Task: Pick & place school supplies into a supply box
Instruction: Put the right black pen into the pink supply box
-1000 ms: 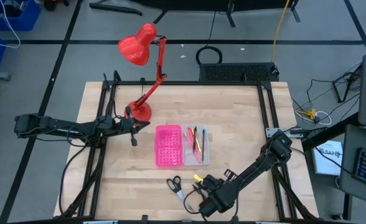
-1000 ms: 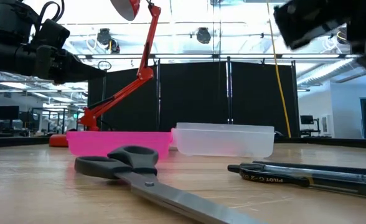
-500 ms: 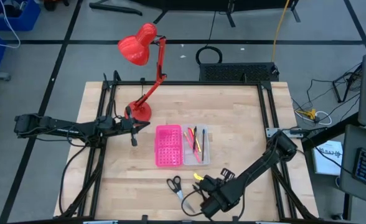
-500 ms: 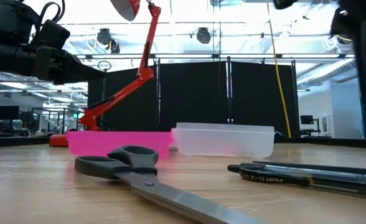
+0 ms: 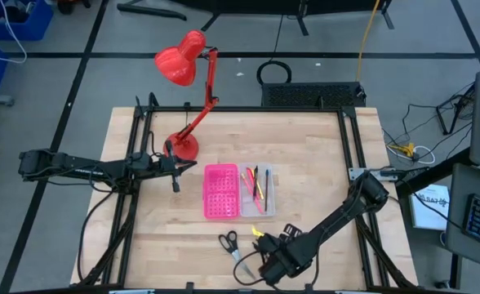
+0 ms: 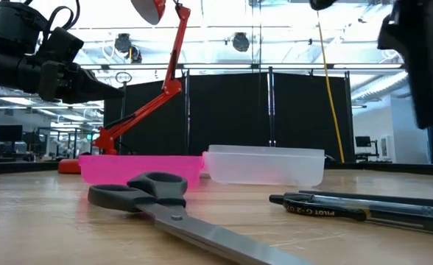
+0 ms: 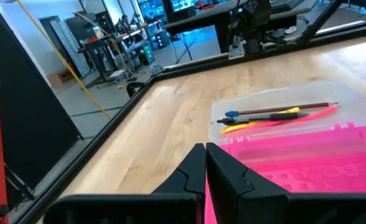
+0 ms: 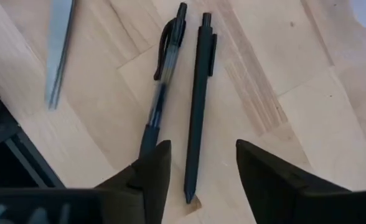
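Currently the right gripper (image 8: 198, 171) is held partly open, empty, just above two dark pens (image 8: 195, 106) lying side by side near the scissors (image 5: 229, 242). Supply box (image 5: 238, 191) is seen mid-table, several pens inside. Left gripper (image 7: 205, 171) is pressed shut, empty, beside the lamp (image 5: 187, 90).

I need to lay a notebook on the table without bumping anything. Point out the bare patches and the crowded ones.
Free: the far right wood between the supply box and the table's right rail, and the near left corner. Crowded: the near edge, where scissors, pens and the open right end effector cluster, and around the lamp and the shut left end effector.
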Tool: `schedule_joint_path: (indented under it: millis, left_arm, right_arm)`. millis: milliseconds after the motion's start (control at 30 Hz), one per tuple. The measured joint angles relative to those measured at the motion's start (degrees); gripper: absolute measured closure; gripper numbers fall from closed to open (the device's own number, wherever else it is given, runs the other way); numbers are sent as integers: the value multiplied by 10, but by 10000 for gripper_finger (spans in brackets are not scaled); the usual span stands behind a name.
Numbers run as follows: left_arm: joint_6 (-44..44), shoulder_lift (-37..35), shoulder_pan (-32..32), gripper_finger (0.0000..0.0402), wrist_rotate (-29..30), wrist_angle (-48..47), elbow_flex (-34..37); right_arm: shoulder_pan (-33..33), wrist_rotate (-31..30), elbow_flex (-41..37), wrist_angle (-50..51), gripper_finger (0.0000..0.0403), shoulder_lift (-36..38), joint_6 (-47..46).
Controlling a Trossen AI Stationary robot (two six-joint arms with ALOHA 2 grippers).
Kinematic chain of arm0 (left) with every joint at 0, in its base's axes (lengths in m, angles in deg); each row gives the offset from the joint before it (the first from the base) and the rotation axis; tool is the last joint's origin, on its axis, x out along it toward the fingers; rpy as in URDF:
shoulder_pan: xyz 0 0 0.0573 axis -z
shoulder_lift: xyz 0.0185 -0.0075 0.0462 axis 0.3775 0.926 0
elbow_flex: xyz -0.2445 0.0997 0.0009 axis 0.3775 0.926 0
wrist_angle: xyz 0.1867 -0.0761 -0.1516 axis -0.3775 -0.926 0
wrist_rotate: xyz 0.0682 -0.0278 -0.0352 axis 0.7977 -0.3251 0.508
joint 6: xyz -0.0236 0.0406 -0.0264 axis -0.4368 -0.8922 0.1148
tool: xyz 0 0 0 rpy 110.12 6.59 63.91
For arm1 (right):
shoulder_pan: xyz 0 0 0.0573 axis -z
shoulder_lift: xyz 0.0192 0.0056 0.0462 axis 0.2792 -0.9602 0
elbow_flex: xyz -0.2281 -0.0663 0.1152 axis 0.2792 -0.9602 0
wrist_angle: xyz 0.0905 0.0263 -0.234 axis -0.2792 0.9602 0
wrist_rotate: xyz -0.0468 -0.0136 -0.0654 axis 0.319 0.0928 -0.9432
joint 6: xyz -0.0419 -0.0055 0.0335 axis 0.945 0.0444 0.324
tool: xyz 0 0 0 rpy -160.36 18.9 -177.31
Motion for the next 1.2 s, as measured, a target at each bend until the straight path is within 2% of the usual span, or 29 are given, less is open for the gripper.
schedule_joint_path:
  millis: [567, 733, 967, 1200]
  left_arm:
    - [3, 0, 0, 380, 0, 0, 0]
    - [5, 0, 0, 380, 0, 0, 0]
    - [5, 0, 0, 380, -1, 0, 0]
    - [7, 0, 0, 380, -1, 0, 0]
  right_arm:
    - [-1, 16, 0, 11, 241, -50, 42]
    - [-1, 44, 0, 8, 243, -62, 62]
    - [-1, 48, -44, -8, 252, -57, 65]
    - [0, 96, -113, -83, 269, -55, 71]
